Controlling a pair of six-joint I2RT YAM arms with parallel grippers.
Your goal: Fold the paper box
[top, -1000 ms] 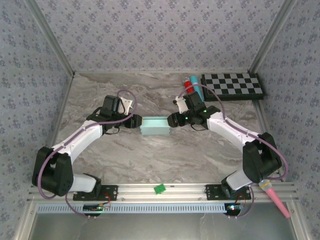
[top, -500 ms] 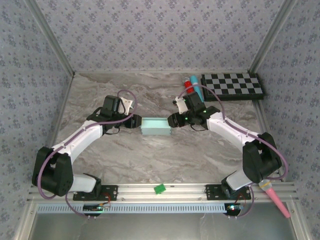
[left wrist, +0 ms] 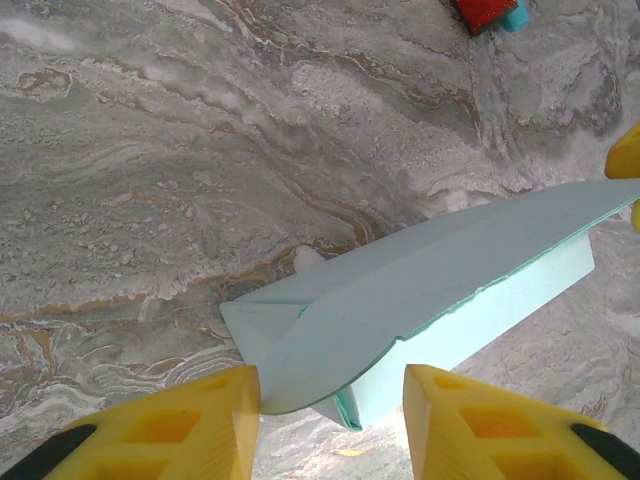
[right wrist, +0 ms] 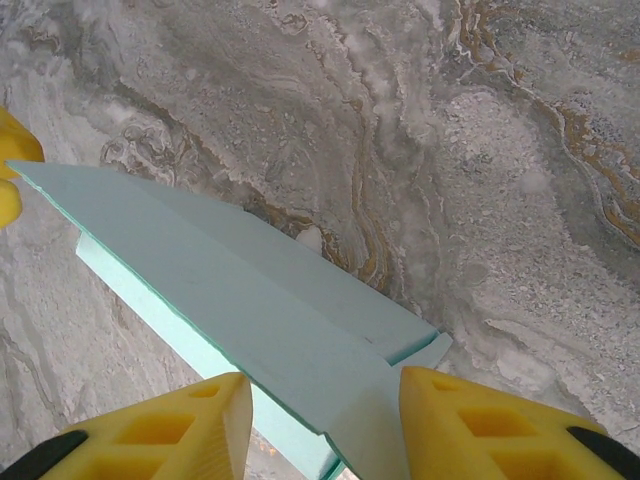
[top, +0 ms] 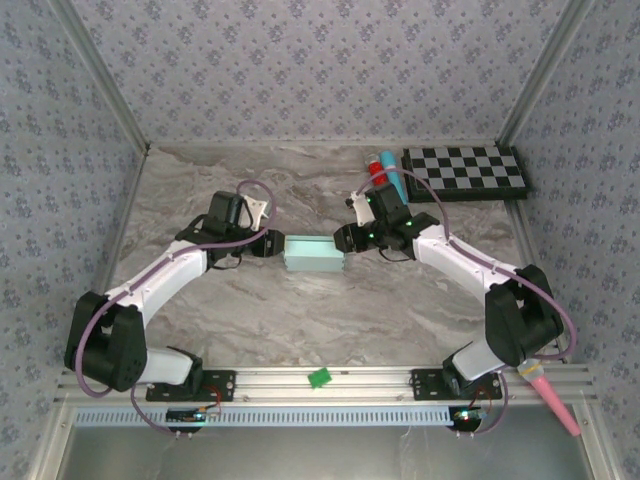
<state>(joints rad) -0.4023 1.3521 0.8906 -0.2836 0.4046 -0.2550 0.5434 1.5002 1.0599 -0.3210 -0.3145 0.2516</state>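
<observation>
The paper box [top: 313, 253] is a pale aqua rectangular box lying on the marble table between the two arms. My left gripper [top: 275, 243] is at its left end and my right gripper [top: 343, 240] at its right end. In the left wrist view the box's end [left wrist: 420, 300] with its curved flap sits between the yellow fingers [left wrist: 200, 420], which stand part open around it. The right wrist view has the other end [right wrist: 250, 300] spanning the gap of my right gripper [right wrist: 318, 400], its folded flap against one finger [right wrist: 470, 420].
A checkerboard [top: 465, 172] lies at the back right, with a red object [top: 377, 172] and a slim blue tube [top: 392, 180] just left of it, close behind the right wrist. A small green piece [top: 320, 378] sits on the front rail. Patterned walls close in three sides.
Both pairs of jaws have narrowed slightly onto the box's ends. The right gripper has edged a little toward the box; the box has hardly shifted.
</observation>
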